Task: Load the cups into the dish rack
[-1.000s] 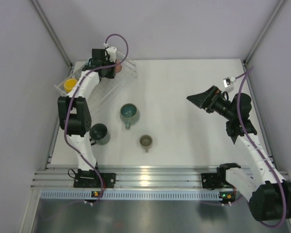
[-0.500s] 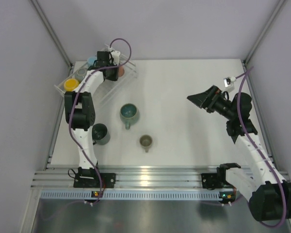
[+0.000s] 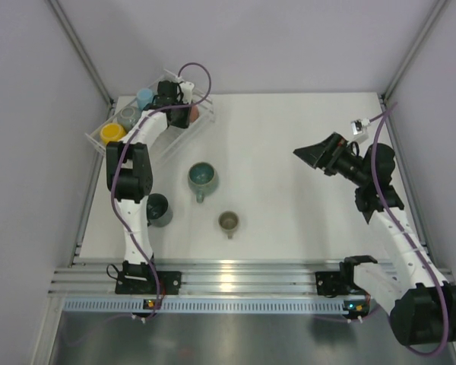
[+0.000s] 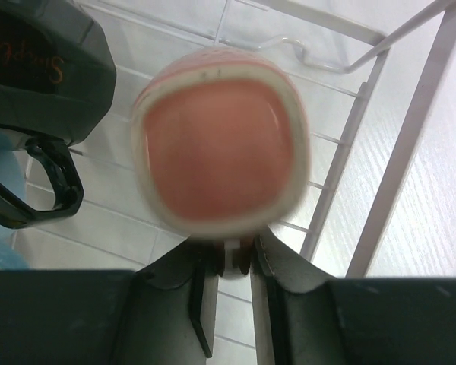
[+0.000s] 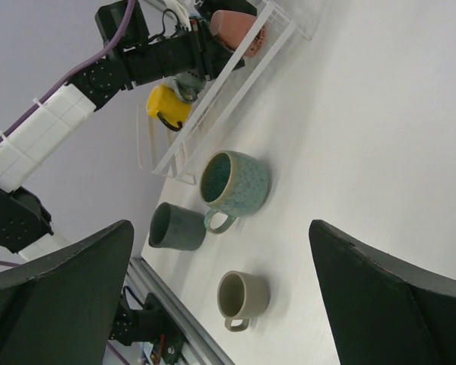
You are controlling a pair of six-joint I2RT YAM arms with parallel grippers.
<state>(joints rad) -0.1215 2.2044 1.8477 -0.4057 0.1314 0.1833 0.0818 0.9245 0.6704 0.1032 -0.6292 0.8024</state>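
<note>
The clear dish rack (image 3: 205, 107) stands at the table's back left. In it are a yellow cup (image 3: 110, 133), a grey-blue cup (image 3: 128, 115) and a light blue cup (image 3: 144, 97). My left gripper (image 3: 182, 114) reaches into the rack's right end. It is shut on a thin white part at the edge of the salmon pink cup (image 4: 220, 148), which looks blurred. A black cup (image 4: 38, 76) sits just to its left. On the table stand a teal mug (image 3: 202, 177), a dark green cup (image 3: 158, 209) and a small olive cup (image 3: 228, 221). My right gripper (image 3: 308, 154) hangs open, holding nothing.
The rack's white bars (image 4: 410, 137) run close to the right of the pink cup. Grey walls close in the table at the left, back and right. An aluminium rail (image 3: 235, 274) with both arm bases runs along the near edge.
The left arm has reached further right along the rack, uncovering the light blue and grey-blue cups. The right arm has not moved.
</note>
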